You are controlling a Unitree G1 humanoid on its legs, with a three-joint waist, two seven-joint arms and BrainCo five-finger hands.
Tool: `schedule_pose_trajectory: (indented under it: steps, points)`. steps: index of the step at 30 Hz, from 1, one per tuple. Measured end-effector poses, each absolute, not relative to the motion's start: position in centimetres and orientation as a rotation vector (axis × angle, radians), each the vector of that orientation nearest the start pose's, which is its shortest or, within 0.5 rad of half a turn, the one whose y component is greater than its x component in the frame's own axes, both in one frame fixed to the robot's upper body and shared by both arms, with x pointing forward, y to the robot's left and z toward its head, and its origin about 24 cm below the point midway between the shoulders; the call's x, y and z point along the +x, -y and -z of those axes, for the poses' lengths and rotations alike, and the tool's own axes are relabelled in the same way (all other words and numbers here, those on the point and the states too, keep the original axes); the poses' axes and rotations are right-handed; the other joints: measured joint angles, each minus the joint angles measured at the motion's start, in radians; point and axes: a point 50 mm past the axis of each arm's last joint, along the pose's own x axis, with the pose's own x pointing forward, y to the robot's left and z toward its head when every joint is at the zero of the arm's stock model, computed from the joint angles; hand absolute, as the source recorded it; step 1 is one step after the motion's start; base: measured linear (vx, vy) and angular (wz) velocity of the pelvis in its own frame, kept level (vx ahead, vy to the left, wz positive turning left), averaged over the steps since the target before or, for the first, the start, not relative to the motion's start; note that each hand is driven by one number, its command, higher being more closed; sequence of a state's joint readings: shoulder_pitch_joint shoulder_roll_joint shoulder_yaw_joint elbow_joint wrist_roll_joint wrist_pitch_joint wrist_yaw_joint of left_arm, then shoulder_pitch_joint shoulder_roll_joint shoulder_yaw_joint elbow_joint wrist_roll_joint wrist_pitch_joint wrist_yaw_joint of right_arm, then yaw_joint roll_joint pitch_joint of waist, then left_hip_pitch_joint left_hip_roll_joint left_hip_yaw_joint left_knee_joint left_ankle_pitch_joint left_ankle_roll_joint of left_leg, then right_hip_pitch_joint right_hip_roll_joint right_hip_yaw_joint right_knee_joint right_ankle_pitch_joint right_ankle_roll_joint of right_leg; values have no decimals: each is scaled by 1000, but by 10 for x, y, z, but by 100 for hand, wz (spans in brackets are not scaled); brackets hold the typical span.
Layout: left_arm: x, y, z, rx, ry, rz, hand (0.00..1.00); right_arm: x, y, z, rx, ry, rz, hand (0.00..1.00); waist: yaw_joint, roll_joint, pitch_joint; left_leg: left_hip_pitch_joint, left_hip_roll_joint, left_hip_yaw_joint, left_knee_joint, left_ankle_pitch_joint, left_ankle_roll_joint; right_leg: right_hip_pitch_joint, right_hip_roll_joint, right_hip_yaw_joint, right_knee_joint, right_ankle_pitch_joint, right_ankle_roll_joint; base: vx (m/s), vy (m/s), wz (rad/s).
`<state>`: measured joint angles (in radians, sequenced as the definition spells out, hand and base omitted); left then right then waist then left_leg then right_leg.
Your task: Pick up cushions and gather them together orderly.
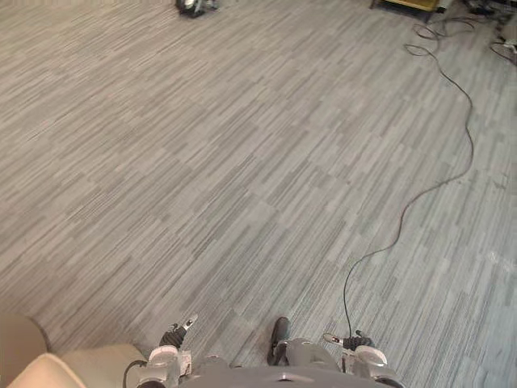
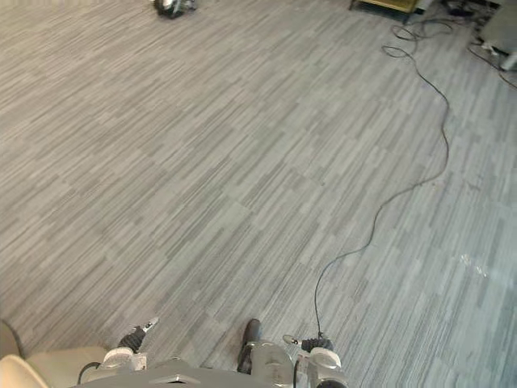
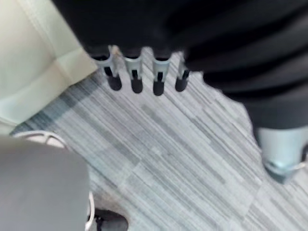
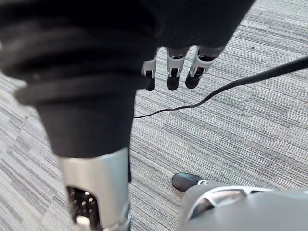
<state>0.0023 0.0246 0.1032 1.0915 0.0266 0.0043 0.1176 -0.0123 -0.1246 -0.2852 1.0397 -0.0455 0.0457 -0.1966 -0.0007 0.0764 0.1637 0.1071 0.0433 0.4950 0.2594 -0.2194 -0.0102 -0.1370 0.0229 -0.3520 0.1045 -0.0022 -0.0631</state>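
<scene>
We see a floor point(image 1: 242, 162) of matt grey carpet, its short pile streaked and slightly rough. The cushion point(image 3: 33, 57) looks smooth, cream and softly matt, with a stitched seam. On the left hand point(image 3: 136, 72) and right hand point(image 4: 173, 72), silvery fingers gleam beside matt ribbed covers.

A cream cushion point(image 1: 97, 361) lies flat on the floor point(image 1: 242, 178) at the robot's left, cut off by the eye views' lower edge. Its fabric is plain and smooth, with stitched seams between panels. A darker tan rounded piece point(image 1: 16, 338) touches it; whether that is a second cushion is unclear.
</scene>
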Motion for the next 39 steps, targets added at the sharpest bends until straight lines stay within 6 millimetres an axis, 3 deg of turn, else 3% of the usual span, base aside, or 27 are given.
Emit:
schedule_pose_trajectory:
  steps: [2, 4, 6, 7, 8, 9, 10, 11, 13, 17, 19, 21, 22, 23, 24, 26, 27, 29, 30, 33, 34, 36, 37, 38, 39]
  points:
    - [118, -175, 160, 70, -1092, -182, 0, 121, 239, 147, -100, -1060, 475, 0, -7, -10, 7, -5, 8, 1, 12, -3, -5, -4, 7, 4, -10, -14, 13, -44, 17, -11]
    - [121, -177, 159, 86, -1082, -174, 0, 116, 238, 148, -91, -1071, 482, 0, -14, -22, 17, -37, 51, 2, 121, -29, -41, -3, 18, -10, 6, -53, 7, -61, -43, 2]
    - [125, -181, 156, 88, -1062, -184, 0, 114, 235, 150, -75, -1076, 485, 0, -7, -32, 25, -119, 130, -5, 350, -21, -23, 28, 36, -24, -11, -88, 12, 33, -128, -5]
    - [128, -181, 155, 73, -1046, -195, 0, 114, 234, 150, -71, -1075, 490, 0, 1, -23, 30, -182, 194, -26, 506, 3, 19, 53, 47, -51, 12, -119, -5, 106, -92, -19]
    - [133, -182, 152, 64, -1019, -203, 0, 113, 234, 150, -70, -1076, 497, 0, 8, -28, 41, -233, 212, -68, 628, -7, 19, 51, 44, -47, 57, -101, -24, 106, -71, -36]
    - [136, -181, 151, 57, -1006, -201, 0, 112, 237, 149, -55, -1072, 518, 0, 15, -18, 54, -272, 213, -136, 661, -62, 8, 71, 64, -30, 81, -126, -25, 61, -1, -72]
    - [140, -181, 148, 52, -983, -200, 0, 116, 234, 149, -45, -1063, 525, 0, 34, -22, 53, -320, 181, -154, 603, -98, 13, 74, 68, 14, 83, -132, -24, 38, -7, -58]
    - [140, -181, 148, 52, -983, -200, 0, 116, 234, 149, -45, -1063, 525, 0, 34, -22, 53, -320, 181, -154, 603, -98, 13, 74, 68, 14, 83, -132, -24, 55, -15, -82]
    - [147, -180, 144, 38, -951, -208, 0, 122, 228, 148, -23, -1045, 519, 0, 56, -33, 58, -396, 102, -183, 362, -87, 4, 74, 64, 93, 53, -132, -24, 82, -41, -89]
    - [147, -177, 144, -10, -940, -238, 0, 127, 222, 147, -6, -1026, 513, 0, 80, -28, 54, -438, 40, -270, -10, 72, -32, 113, 72, 175, -4, -133, 0, 198, 8, -78]
    - [147, -176, 144, -31, -940, -253, 0, 126, 220, 147, -1, -1030, 511, 0, 91, -29, 47, -439, 37, -304, -35, 139, -13, 126, 78, 204, -4, -142, 13, 317, 85, -67]
    - [141, -182, 145, -41, -951, -280, 0, 124, 215, 149, 11, -1037, 502, 0, 100, -56, 4, -435, 8, -311, -16, 199, 42, 92, 49, 265, 91, -224, 53, 416, 147, -67]
    - [140, -184, 145, -42, -951, -288, 0, 122, 214, 150, 11, -1041, 501, 0, 104, -71, -4, -433, -2, -303, -3, 204, 48, 76, 33, 280, 140, -262, 70, 453, 148, -53]
    - [139, -190, 145, -27, -955, -298, 0, 112, 210, 153, 20, -1068, 502, 0, 101, -108, -20, -406, -35, -285, 21, 148, 53, 55, -10, 295, 251, -331, 129, 611, 138, -32]
    - [138, -192, 146, -20, -958, -299, 0, 111, 207, 154, 28, -1071, 497, 0, 99, -123, -20, -385, -46, -267, 65, 100, 68, -13, -46, 309, 490, -351, 198, 639, 130, -20]
    - [136, -195, 146, -6, -968, -296, 0, 117, 205, 152, 35, -1046, 492, 0, 88, -127, -14, -333, -51, -251, 126, 23, 91, -81, -101, 304, 783, -276, 246, 490, 80, -15]
    - [134, -195, 147, 12, -980, -282, 0, 122, 204, 151, 32, -1034, 478, 0, 82, -120, -5, -269, -51, -249, 143, -31, 90, -95, -146, 274, 919, -252, 223, 517, 77, -19]
    - [128, -195, 149, 12, -1000, -284, 0, 126, 208, 148, 21, -1013, 464, 0, 76, -96, 6, -169, -31, -250, 128, -85, 77, -119, -198, 200, 1007, -270, 152, 535, 48, -20]
    - [125, -197, 150, 15, -1010, -291, 0, 130, 209, 146, 19, -996, 463, 0, 73, -84, 11, -105, -16, -249, 90, -97, 70, -153, -213, 152, 989, -294, 124, 470, -12, -17]
    - [120, -197, 153, 3, -1035, -298, 0, 139, 210, 143, 17, -974, 456, 0, 48, -77, 17, -1, 19, -249, 5, -96, 65, -223, -209, 77, 858, -330, 97, 510, -90, -5]
    - [119, -195, 154, 2, -1040, -294, 0, 144, 211, 141, 10, -954, 449, 0, 36, -71, 21, 38, 41, -247, -29, -93, 59, -270, -196, 52, 739, -321, 93, 531, -161, 1]
    - [118, -193, 155, 26, -1052, -267, 0, 149, 215, 138, -5, -938, 441, 0, 26, -73, 25, 84, 61, -253, -58, -89, 51, -319, -156, 74, 454, -211, 95, 616, -246, 19]
    - [116, -194, 155, 41, -1059, -259, 0, 145, 217, 140, -8, -949, 445, 0, 12, -85, 26, 131, 57, -282, -74, -92, 33, -300, -147, 130, 208, -24, 98, 631, -288, 47]
    - [115, -194, 156, 40, -1064, -258, 0, 143, 220, 140, -16, -952, 450, 0, -1, -91, 27, 152, 62, -310, -76, -97, 8, -266, -141, 142, 183, 126, 99, 726, -345, 40]
    - [117, -183, 158, 20, -1073, -236, 0, 149, 230, 135, -40, -933, 457, 0, 0, -38, 39, 161, 99, -343, -70, -85, -10, -263, -108, 128, 226, 99, 75, 453, -213, 12]
